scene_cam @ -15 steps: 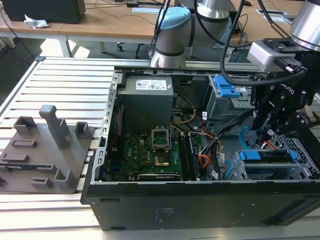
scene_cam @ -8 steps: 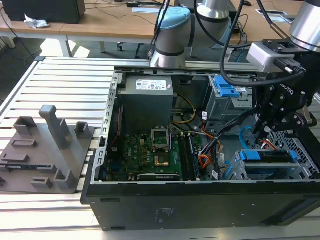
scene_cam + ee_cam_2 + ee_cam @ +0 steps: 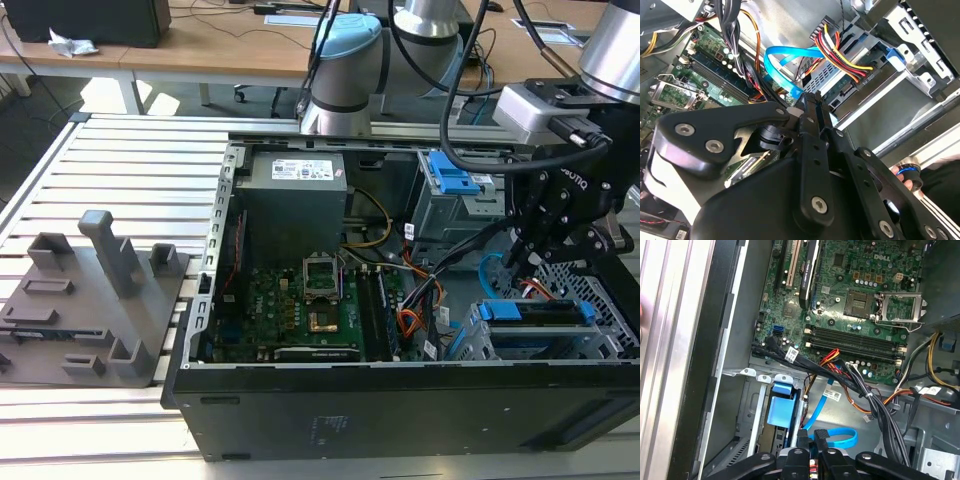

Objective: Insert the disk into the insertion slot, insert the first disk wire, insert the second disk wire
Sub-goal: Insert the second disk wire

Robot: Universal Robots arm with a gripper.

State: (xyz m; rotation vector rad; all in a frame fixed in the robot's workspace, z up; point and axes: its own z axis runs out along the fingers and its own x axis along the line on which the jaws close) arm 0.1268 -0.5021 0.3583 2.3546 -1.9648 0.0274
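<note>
Hand (image 3: 812, 107) pinches second disk wire (image 3: 782, 62) beside the disk (image 3: 530, 312).

The arm's grey-and-blue joints (image 3: 345, 60) stand at about 12 o'clock in the exterior view, and its silver wrist segment (image 3: 615, 45) comes in at about 2 o'clock. Below that wrist, the black gripper (image 3: 530, 262) hangs pointing downward, toward 6 o'clock, at about 3 o'clock in that view. In both wrist views its two black fingers (image 3: 812, 117) lie nearly closed with a small gap between them, tips (image 3: 812, 436) side by side
</note>
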